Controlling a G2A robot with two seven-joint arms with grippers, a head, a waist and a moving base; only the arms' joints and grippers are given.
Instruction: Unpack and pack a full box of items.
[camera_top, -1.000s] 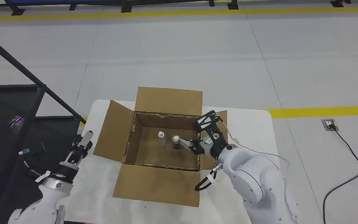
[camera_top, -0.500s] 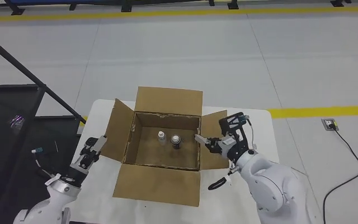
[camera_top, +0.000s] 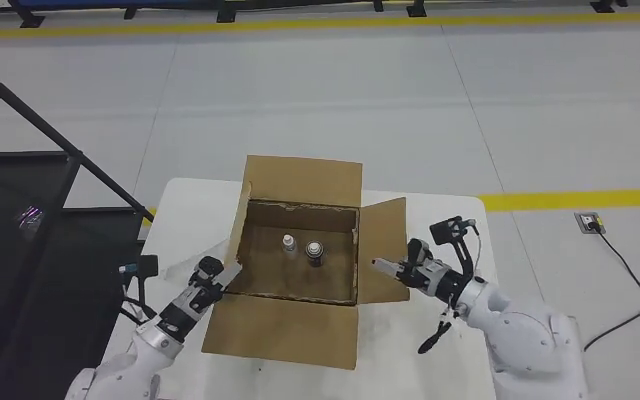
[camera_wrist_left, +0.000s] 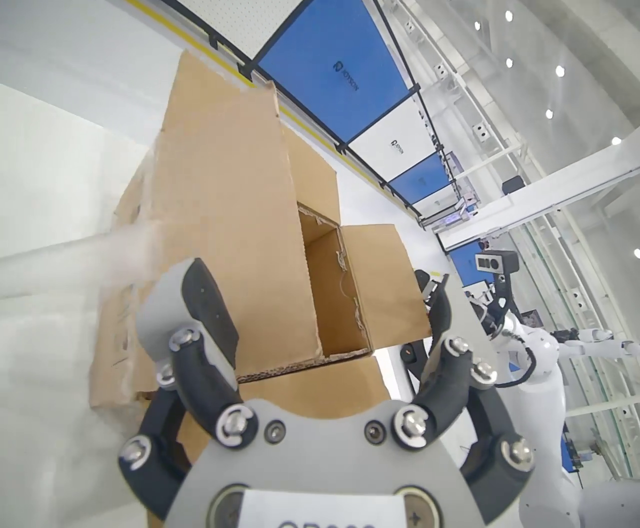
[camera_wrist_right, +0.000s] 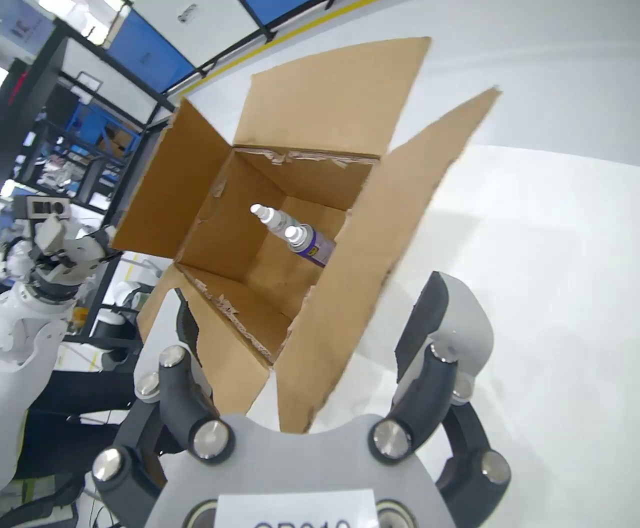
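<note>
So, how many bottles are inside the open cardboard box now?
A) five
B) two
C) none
B: a white bottle and a purple-labelled bottle stand close together on the floor of the box.

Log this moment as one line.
box open | white bottle, dark bottle inside | left gripper beside box, jaws open | right gripper beside box, jaws open

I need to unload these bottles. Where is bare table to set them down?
Bare table lies left of the box toward the far-left corner, and right of it toward the far-right corner. Crowded: beside both side flaps, where the jaws are, and around the two bottles.
</note>
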